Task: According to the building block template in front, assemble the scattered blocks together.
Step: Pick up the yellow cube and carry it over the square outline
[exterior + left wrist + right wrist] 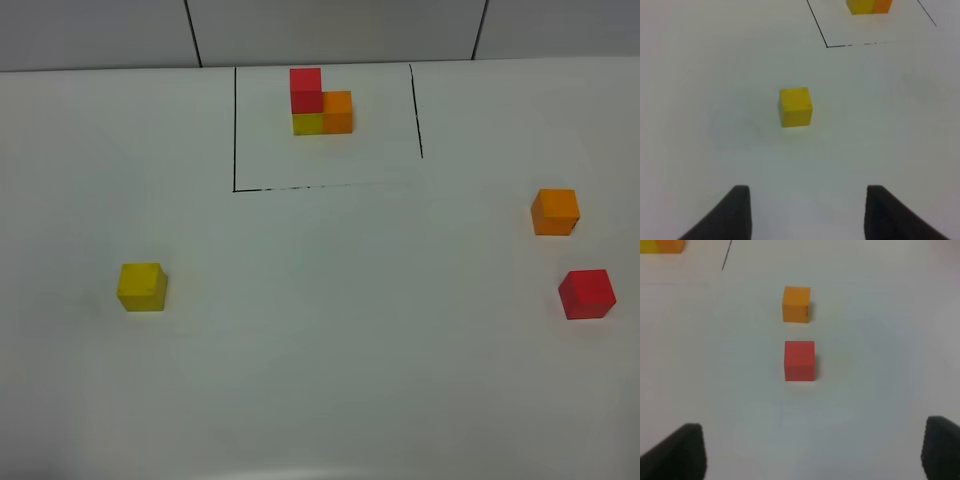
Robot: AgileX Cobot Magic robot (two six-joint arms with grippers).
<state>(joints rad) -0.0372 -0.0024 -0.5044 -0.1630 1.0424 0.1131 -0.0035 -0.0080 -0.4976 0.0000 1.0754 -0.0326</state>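
So, quick look at the setup right now. The building block template sits at the far middle of the white table, inside a drawn black frame. It's three little cubes: red on top of yellow, with orange touching the yellow one on its right side.

The three loose ones are all sitting flat on the table, none of them touching each other. The yellow cube is off on the left side by itself, well apart from everything else. The orange cube and the red cube are both over on the right edge, near each other with a gap between. Orange is the one further back and red is closer to the front. All three are outside the frame.

The left end effector has its two dark fingers spread with nothing between them, just bare table. The yellow cube sits out ahead of it, roughly centred on the gap, not touched. The right end effector is spread even wider and also empty-handed. Red and orange line up one behind the other in front of it, red nearer. Neither arm shows up in the overhead view.
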